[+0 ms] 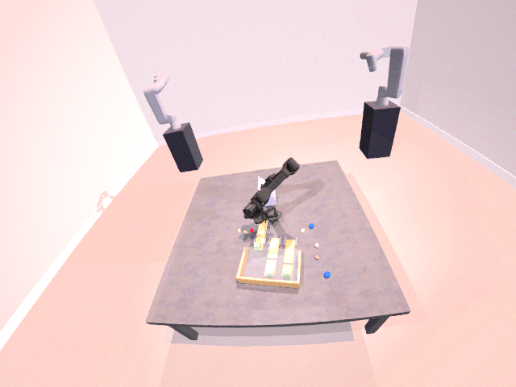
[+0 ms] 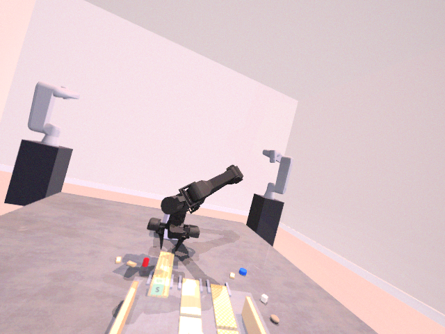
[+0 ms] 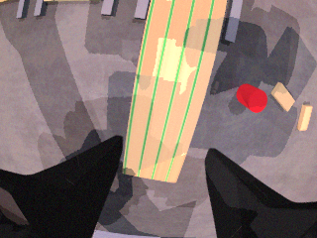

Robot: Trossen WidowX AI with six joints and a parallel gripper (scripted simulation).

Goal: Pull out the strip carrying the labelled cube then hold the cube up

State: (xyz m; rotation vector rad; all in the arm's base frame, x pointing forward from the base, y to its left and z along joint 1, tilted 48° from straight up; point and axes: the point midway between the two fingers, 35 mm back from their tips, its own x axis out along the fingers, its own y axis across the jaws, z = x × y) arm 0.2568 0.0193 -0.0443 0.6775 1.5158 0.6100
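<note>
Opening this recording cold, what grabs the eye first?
The black arm's open gripper hovers just past the near end of a tan strip with green lines, pulled partway out of the wooden tray. A pale green cube marked S rides that strip's far end. A small red cylinder stands beside the strip.
</note>
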